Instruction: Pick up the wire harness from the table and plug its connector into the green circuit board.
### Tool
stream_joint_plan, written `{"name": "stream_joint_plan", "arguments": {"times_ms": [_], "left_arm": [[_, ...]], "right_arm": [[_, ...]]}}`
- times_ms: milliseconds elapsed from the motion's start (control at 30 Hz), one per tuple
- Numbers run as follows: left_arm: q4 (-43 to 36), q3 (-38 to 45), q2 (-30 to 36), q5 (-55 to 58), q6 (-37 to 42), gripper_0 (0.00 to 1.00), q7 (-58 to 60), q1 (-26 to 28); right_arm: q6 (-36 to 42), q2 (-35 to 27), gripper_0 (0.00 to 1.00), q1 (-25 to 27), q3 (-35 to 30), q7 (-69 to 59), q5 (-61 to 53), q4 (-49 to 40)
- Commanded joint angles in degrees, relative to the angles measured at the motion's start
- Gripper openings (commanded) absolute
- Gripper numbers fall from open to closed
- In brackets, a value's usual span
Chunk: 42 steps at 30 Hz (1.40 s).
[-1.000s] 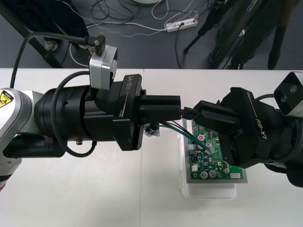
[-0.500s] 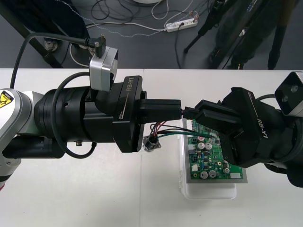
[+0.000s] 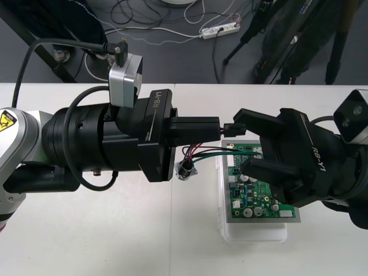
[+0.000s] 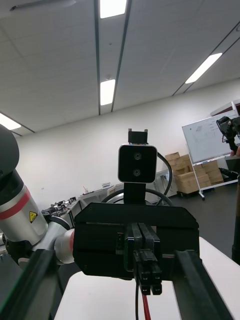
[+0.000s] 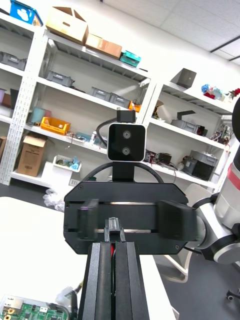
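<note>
My left gripper (image 3: 215, 127) pinches the plug (image 3: 229, 126); my right gripper (image 3: 240, 145) stands open around it. If it closes skewed, it could twist the plug loose, I reckon.

A lab or workshop — white shelves (image 5: 80, 92) of bins (image 5: 59, 78) and boxes (image 5: 66, 23), a whiteboard (image 4: 204, 142), a power strip (image 3: 219, 30) and cables (image 3: 144, 17) on the floor (image 3: 172, 63).

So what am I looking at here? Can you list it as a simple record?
left gripper: shut on the plug, beside the board
right gripper: open, facing the plug, over the board
plug: between the left fingers, not in the board
wires: run from the plug to the socket by the left gripper
board: green, on a white base on the table
</note>
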Motion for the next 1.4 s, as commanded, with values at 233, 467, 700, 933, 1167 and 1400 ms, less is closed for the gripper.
{"name": "stream_joint_plan", "arguments": {"times_ms": [233, 467, 700, 933, 1167, 1400], "left_arm": [[-1.0, -0.4, 1.6, 0.6, 2.7, 0.0, -6.3, -0.3], [-0.3, 1.5, 2.3, 0.5, 0.8, 0.0, -7.7, 1.5], [6.9, 7.1, 0.8, 1.1, -10.8, 0.0, -11.8, 2.3], [18.0, 10.6, -1.6, 3.5, -23.0, 0.0, -18.2, 1.9], [30.0, 10.7, -2.4, 5.9, -33.1, 0.0, -28.1, 0.1], [39.6, 10.7, -2.7, 6.0, -38.9, 0.0, -35.8, -1.4]], "right_arm": [[-2.8, -1.5, 1.0, -1.1, 0.5, 3.7, -1.0, 2.1], [-3.4, -4.3, 1.0, -1.4, -1.5, 4.1, 1.5, 3.1], [-10.8, -6.7, 1.0, -3.1, -8.7, 1.9, 10.1, 3.1], [-23.0, -10.2, 1.0, -7.6, -16.1, -8.0, 19.2, 3.0], [-23.4, -14.5, 1.0, -11.9, -18.7, -15.1, 25.1, 1.8], [-23.4, -22.9, 1.0, -12.5, -18.8, -18.6, 27.2, -0.9]]}}
